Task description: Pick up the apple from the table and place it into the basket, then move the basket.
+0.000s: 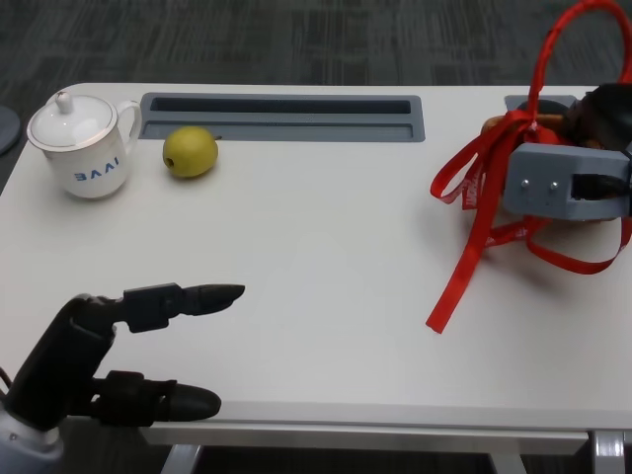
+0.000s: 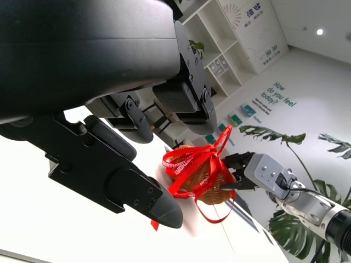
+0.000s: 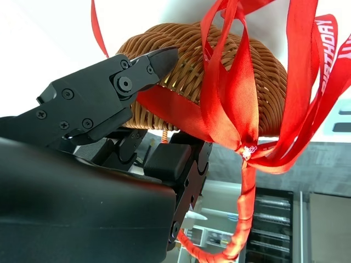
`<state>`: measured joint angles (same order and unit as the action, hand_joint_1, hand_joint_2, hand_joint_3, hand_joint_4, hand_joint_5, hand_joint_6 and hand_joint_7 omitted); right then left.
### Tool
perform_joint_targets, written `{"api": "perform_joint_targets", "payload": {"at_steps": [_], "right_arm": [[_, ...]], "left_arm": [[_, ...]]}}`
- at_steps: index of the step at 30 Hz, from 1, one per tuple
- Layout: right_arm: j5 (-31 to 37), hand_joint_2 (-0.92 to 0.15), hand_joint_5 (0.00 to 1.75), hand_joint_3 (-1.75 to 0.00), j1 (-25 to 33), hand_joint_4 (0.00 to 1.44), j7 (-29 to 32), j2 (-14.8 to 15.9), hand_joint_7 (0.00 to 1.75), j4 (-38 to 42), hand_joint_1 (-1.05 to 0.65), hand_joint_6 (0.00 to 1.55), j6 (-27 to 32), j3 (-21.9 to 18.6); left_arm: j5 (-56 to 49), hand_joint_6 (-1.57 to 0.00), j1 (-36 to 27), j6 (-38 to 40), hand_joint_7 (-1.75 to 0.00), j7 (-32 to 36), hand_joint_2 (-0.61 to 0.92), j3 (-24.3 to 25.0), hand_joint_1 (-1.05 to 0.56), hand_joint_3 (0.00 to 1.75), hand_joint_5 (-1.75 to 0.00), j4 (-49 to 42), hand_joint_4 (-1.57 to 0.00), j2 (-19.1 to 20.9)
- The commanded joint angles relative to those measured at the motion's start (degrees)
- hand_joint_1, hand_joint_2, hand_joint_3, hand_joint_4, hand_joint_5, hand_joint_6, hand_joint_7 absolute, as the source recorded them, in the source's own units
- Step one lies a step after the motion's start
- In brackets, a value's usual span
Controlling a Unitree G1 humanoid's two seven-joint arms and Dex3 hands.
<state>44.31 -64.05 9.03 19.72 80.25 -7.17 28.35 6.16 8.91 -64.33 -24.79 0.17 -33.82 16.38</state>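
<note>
Lying on the smooth white table (image 1: 326,247) near its far edge, the apple (image 1: 190,151) was seen as a small, round, yellow-green fruit with a dull skin, just in front of a long grey recessed tray (image 1: 286,118). Just beside it to the left a glossy white china cup (image 1: 82,148) with a knobbed lid and a handle was placed, and blue letters reading "BAAI" were printed on its side.

At the far right the basket (image 3: 219,82) was found, woven of brown wicker in tight rounded rows, well apart from the apple. Shiny red ribbon (image 1: 474,237) was looped over it as a tall handle and trailed in long flat strips across the table; white letters "BIRTHDAY" could be partly read on one strip in the right wrist view. The right hand (image 3: 142,104) was open at the basket, one black fingertip pressed against the wicker wall and the others hidden beneath it.

The left hand (image 1: 128,355) was held low over the near left corner, its matte black fingers spread apart and nothing held between them.
</note>
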Motion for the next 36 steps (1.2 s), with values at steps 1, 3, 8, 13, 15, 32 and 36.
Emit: {"api": "perform_joint_targets", "payload": {"at_steps": [1, 3, 8, 13, 15, 32, 36], "right_arm": [[-0.2, -0.92, 0.02, -0.02, -1.2, 1.11, 2.8, 0.5, 0.00, -0.4, -0.32, 1.00, 0.0, -0.4], [-0.3, -0.92, 0.02, -0.02, -1.3, 1.12, 3.7, 0.2, 0.00, -0.5, -0.33, 1.00, -0.1, -0.5], [-2.6, -0.90, 0.01, -0.01, -1.2, 1.11, 3.2, -1.4, 0.00, -0.7, -0.29, 0.96, -2.5, -2.7], [-5.1, -0.80, 0.00, 0.00, -1.8, 0.73, -5.1, -2.5, 0.00, -0.7, -0.60, 0.64, -3.5, -4.7], [-5.0, -0.80, 0.00, 0.00, -2.5, 0.58, -9.0, -3.0, 0.00, -0.7, -0.75, 0.49, -2.7, -4.3], [-10.2, -0.80, 0.01, 0.00, -3.5, 0.12, -22.2, -3.5, 0.02, -1.8, -0.96, 0.13, -3.5, -7.9], [-12.0, -0.79, 0.02, 0.00, -3.5, 0.14, -24.3, -3.1, 0.02, -2.1, -0.95, 0.15, -3.7, -9.1]], "left_arm": [[0.0, -0.79, -0.8, 0.4, 0.00, 0.0, 0.68, -0.3, -0.59, 0.00, 0.00, 1.0, -0.88, 0.5], [0.0, -0.80, -1.0, 0.4, 0.00, 0.0, 0.68, -0.5, -0.59, 0.00, 0.00, 1.4, -0.88, 0.4], [-0.4, -0.80, -2.0, 0.5, 0.00, 0.4, 0.69, -0.7, -0.60, 0.00, 0.00, 2.6, -0.88, 0.0], [0.0, -0.79, -3.0, 1.4, 0.00, 0.2, 0.68, -1.1, -0.58, 0.00, 0.00, 4.0, -0.87, 0.0], [0.3, -0.78, -3.2, 1.8, 0.00, 0.0, 0.68, -1.2, -0.57, 0.00, 0.00, 4.3, -0.86, 0.1], [-0.4, -0.77, -3.0, 5.2, 0.00, 0.4, 0.67, -1.9, -0.58, 0.00, 0.00, 8.0, -0.85, 0.0], [-0.3, -0.77, -2.5, 5.6, 0.00, 0.3, 0.67, -1.9, -0.58, 0.00, 0.00, 7.7, -0.85, -0.1]]}}
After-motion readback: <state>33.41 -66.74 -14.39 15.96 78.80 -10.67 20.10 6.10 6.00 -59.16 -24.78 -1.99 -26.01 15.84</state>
